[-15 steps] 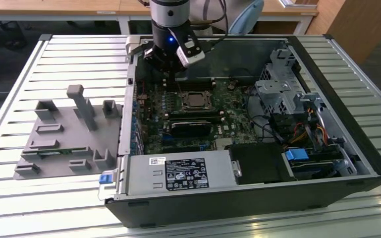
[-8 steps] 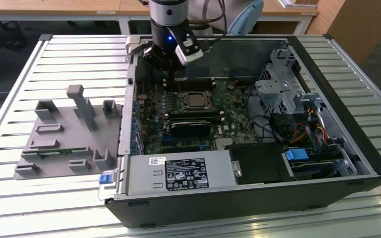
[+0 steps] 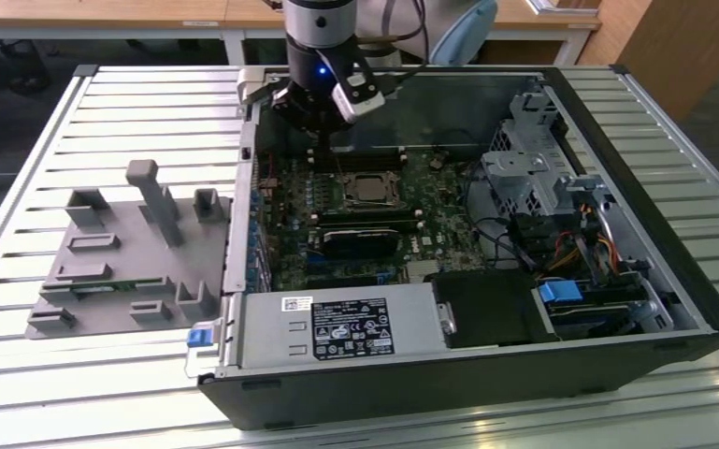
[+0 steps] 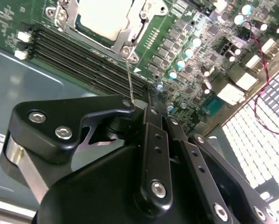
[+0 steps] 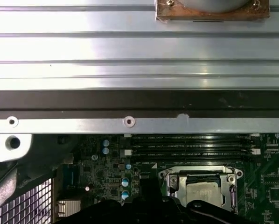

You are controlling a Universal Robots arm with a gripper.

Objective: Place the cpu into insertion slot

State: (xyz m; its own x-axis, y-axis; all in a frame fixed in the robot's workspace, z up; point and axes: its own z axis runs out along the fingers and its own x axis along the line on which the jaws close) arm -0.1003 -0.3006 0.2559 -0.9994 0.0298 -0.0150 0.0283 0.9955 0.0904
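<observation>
The small square silvery-grey cpu (image 3: 366, 191) (image 4: 104, 16) (image 5: 202, 192) lies inside the thin metal frame of the square insertion slot (image 3: 366, 176) (image 4: 130, 37) (image 5: 176, 183), on the green board of the open black computer case (image 3: 459, 388). The case rests on a slatted metal worktop (image 3: 147, 103). The black gripper (image 3: 318, 120) hangs above the long memory slots (image 3: 359, 154), just beside the slot and apart from the cpu. It is clenched, with nothing in it.

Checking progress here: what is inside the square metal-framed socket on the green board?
A dull silvery-grey square chip lies inside the small square metal-framed socket. The chip covers the socket's floor, so its contacts cannot be seen.
</observation>
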